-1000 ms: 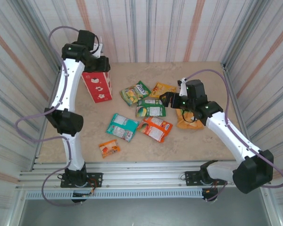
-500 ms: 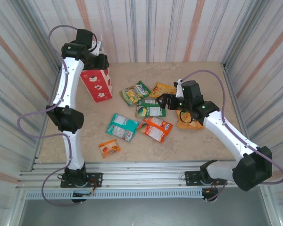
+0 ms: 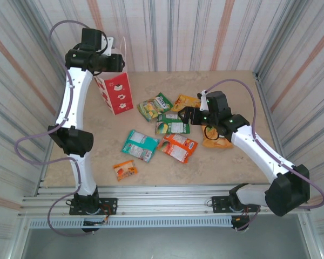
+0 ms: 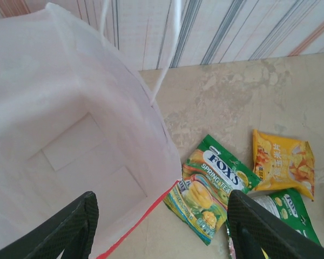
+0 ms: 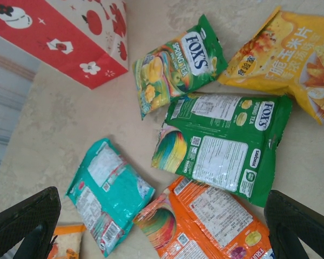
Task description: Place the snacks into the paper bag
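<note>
A small orange packet point(image 3: 125, 170) lies close to the near edge of the desk point(image 3: 205, 167), left of centre. Farther in, at mid-desk, a teal packet point(image 5: 109, 191) and an orange packet point(image 5: 205, 216) lie side by side, with a dark green FOX'S packet point(image 5: 227, 143) just beyond. The right claw point(image 5: 162, 202) hangs over them, spread wide and holding nothing. Beyond lie a light green FOX'S packet point(image 5: 175, 67) and a yellow chip packet point(image 5: 291, 54). Near the far left corner is the red-and-white paper bag point(image 3: 117, 93), with the left claw point(image 4: 162, 197) above its mouth, partly open and empty.

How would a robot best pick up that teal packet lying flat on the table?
Probably from straight above, pinching the left edge of the teal packet: it lies flat, with bare table on that side, while the orange packet crowds its right.
</note>
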`<act>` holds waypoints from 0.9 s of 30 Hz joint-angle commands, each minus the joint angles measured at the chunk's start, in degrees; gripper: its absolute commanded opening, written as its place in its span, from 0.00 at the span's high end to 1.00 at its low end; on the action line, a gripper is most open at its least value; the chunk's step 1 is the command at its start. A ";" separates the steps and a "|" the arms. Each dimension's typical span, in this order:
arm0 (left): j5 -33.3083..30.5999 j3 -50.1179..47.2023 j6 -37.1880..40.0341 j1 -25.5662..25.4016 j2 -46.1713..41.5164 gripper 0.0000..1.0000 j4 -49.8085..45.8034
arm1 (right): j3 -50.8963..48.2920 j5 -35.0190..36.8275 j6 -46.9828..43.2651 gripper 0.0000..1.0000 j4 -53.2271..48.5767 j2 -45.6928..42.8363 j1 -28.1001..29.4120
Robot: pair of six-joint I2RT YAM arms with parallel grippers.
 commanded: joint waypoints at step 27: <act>-2.00 8.51 1.81 -1.44 11.91 0.87 -0.12 | 3.20 0.28 -0.94 0.01 -1.81 3.78 0.79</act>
